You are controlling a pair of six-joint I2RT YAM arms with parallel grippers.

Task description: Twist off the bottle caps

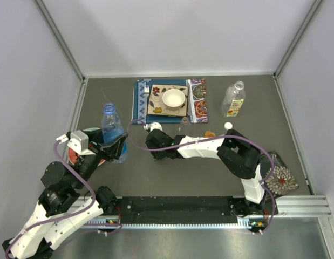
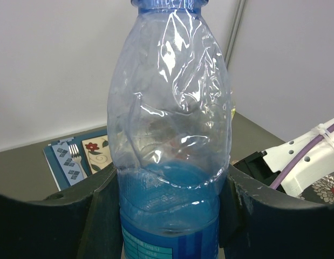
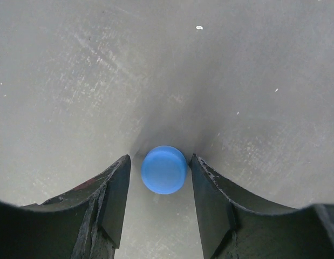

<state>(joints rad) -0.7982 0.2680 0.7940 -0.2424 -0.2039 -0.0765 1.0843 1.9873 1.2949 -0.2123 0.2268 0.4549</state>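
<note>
Blue cap [image 3: 164,169], framed by parted right tool [image 3: 160,159]

1. Left arm [image 1: 59,213] comes up from well left of and nearer than the bowl [image 1: 174,99], folded at the elbow, its forearm reaching toward the bowl but ending well to its left
2. Left gripper [image 2: 169,216] is held level, jaws clamped on the lower body of an upright bottle [image 2: 169,135]
3. Right arm [image 1: 239,156] bends to the near right of the bowl, forearm running leftward to end just on the near side of it
4. Right gripper [image 3: 160,162] points downward, jaws slightly parted with a cap [image 3: 164,169] between them, one finger almost touching it, the other just clear
</note>
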